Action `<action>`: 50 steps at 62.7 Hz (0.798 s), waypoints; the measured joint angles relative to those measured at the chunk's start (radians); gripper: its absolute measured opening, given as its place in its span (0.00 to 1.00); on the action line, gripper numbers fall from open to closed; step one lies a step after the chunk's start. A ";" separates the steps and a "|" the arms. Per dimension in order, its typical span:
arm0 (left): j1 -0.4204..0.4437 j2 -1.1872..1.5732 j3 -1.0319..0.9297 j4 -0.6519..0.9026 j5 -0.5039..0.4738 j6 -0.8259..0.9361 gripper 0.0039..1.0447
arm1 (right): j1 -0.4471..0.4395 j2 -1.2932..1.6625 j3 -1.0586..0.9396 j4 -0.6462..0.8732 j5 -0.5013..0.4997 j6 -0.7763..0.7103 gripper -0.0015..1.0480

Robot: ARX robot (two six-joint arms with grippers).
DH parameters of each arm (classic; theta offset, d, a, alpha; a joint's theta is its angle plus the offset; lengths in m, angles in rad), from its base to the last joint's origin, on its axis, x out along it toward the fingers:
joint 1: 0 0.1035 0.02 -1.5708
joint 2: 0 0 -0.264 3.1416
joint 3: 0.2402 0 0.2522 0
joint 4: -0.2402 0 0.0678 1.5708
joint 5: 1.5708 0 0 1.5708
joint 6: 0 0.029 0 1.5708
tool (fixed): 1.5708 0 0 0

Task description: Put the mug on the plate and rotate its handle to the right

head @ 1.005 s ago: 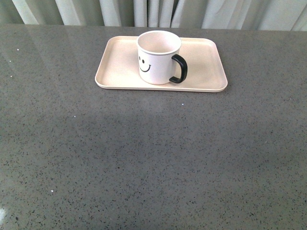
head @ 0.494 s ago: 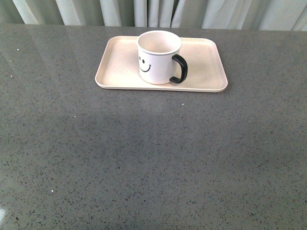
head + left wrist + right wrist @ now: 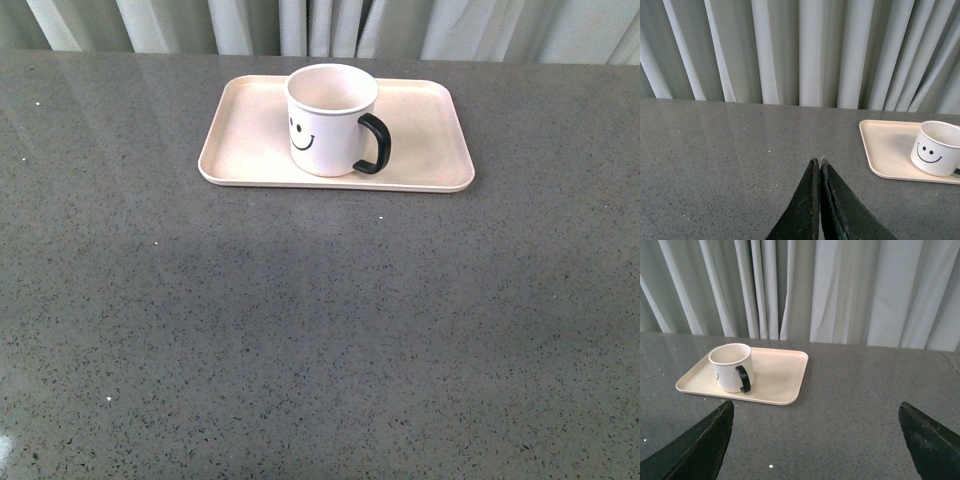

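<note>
The left gripper has its two black fingers pressed together to a point above the speckled grey table, while the right gripper holds its own fingers wide apart over the same surface, clamped on nothing. Seen from the front, the white mug stands upright on the pale pink-beige plate, which lies flat at the 12 o'clock end of the table, just before a grey-white curtain. The mug sits about midway along the plate's length, close to its 6 o'clock rim, with its open mouth facing up and its inside pale and bare. Its thick black handle juts out towards 3 o'clock, turned a touch towards 4 o'clock. A black smiley face printed on the mug's side looks out towards roughly 7 o'clock. Both wrist cameras also catch the mug resting on the plate, well apart from either gripper. The plate's long sides run from 9 o'clock to 3 o'clock, and its low rim is visible except where the mug hides part of the far side.
</note>
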 joint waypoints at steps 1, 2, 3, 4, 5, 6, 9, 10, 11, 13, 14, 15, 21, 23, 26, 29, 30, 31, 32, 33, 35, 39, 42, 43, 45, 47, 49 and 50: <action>0.000 -0.002 0.000 -0.003 0.000 0.000 0.01 | 0.000 0.000 0.000 0.000 0.000 0.000 0.91; 0.000 -0.008 0.000 -0.008 0.000 0.000 0.01 | 0.000 0.000 0.000 0.000 0.000 0.000 0.91; 0.000 -0.010 0.000 -0.011 0.000 0.000 0.01 | 0.000 0.000 0.000 0.000 0.000 0.000 0.91; 0.000 -0.015 0.000 -0.016 0.000 0.000 0.01 | 0.000 0.000 0.000 0.000 0.000 0.000 0.91; 0.000 -0.020 0.000 -0.021 0.000 0.000 0.01 | 0.000 0.000 0.000 0.000 0.000 0.000 0.91; 0.000 -0.023 0.000 -0.023 0.000 0.000 0.01 | 0.000 0.000 0.000 0.000 0.000 0.000 0.91; 0.000 -0.034 0.000 -0.035 0.000 0.000 0.01 | 0.000 0.000 0.000 0.000 0.000 0.000 0.91; 0.000 -0.036 0.000 -0.037 0.000 0.000 0.01 | 0.000 0.000 0.000 0.000 0.000 0.000 0.91; 0.000 -0.040 0.000 -0.042 0.000 0.000 0.01 | 0.000 0.000 0.000 0.000 0.000 0.000 0.91; 0.000 -0.056 0.000 -0.057 0.000 0.000 0.01 | 0.000 0.000 0.000 0.000 0.000 0.000 0.91; 0.000 -0.081 0.000 -0.090 0.000 0.000 0.01 | 0.000 0.000 0.000 0.000 0.000 0.000 0.91; 0.000 -0.125 0.000 -0.154 0.000 0.000 0.01 | 0.000 0.000 0.000 0.000 0.000 0.000 0.91; 0.000 -0.203 0.000 -0.217 0.000 0.000 0.01 | 0.000 0.000 0.000 0.000 0.000 0.000 0.91; 0.000 -0.204 0.000 -0.220 -0.001 0.000 0.01 | 0.000 0.000 0.000 0.000 0.000 0.000 0.91; 0.000 -0.204 0.000 -0.224 0.000 0.000 0.01 | 0.000 0.000 0.000 0.000 0.000 0.000 0.91; 0.000 -0.205 0.000 -0.224 0.000 0.000 0.01 | 0.000 0.000 0.000 0.000 0.000 0.000 0.91; 0.000 -0.205 0.000 -0.224 0.000 0.000 0.01 | 0.000 0.000 0.000 0.000 0.000 0.000 0.91; 0.000 -0.205 0.000 -0.224 0.000 0.000 0.01 | 0.000 0.000 0.000 0.000 0.000 0.000 0.91; 0.000 -0.205 0.000 -0.224 0.000 0.000 0.01 | 0.000 0.000 0.000 0.000 -0.001 0.000 0.91; 0.000 -0.205 0.000 -0.224 0.000 0.000 0.01 | 0.000 0.000 0.000 0.000 0.000 0.000 0.91; 0.000 -0.205 0.000 -0.224 0.000 0.000 0.01 | 0.000 0.000 0.000 0.000 0.000 0.000 0.91; 0.000 -0.205 0.000 -0.224 0.000 0.000 0.10 | 0.000 0.000 0.000 0.000 0.000 0.000 0.91; 0.000 -0.206 0.000 -0.224 0.000 0.000 0.18 | 0.000 0.000 0.000 0.000 0.000 0.000 0.91; 0.000 -0.206 0.000 -0.224 0.000 0.000 0.22 | 0.000 0.000 0.000 0.000 0.000 0.000 0.91; 0.000 -0.206 0.000 -0.224 0.000 0.000 0.27 | 0.000 0.000 0.000 0.000 0.000 0.000 0.91; 0.000 -0.206 0.000 -0.224 0.000 0.000 0.36 | 0.000 0.000 0.000 0.000 0.000 0.000 0.91; 0.000 -0.206 0.000 -0.224 0.000 0.000 0.44 | 0.000 0.000 0.000 0.000 0.000 0.000 0.91; 0.000 -0.206 0.000 -0.224 0.000 0.000 0.48 | 0.000 0.000 0.000 0.000 0.000 0.000 0.91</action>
